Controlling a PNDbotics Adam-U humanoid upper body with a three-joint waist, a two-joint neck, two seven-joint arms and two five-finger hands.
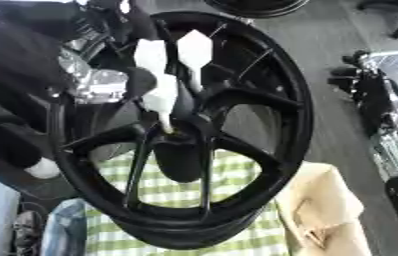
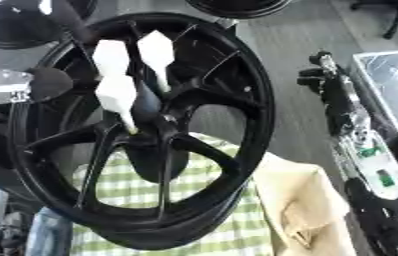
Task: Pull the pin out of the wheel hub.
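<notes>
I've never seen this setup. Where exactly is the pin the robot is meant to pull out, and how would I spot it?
Find the big black spoked wheel standing over the green-and-white checked cloth. At its centre the spokes meet at the hub. There the left robot hand, with black-tipped fingers, reaches down, and the thin pale pin runs from its white six-sided head into the hub. It is one of three white-headed pins against the dark metal.
</notes>
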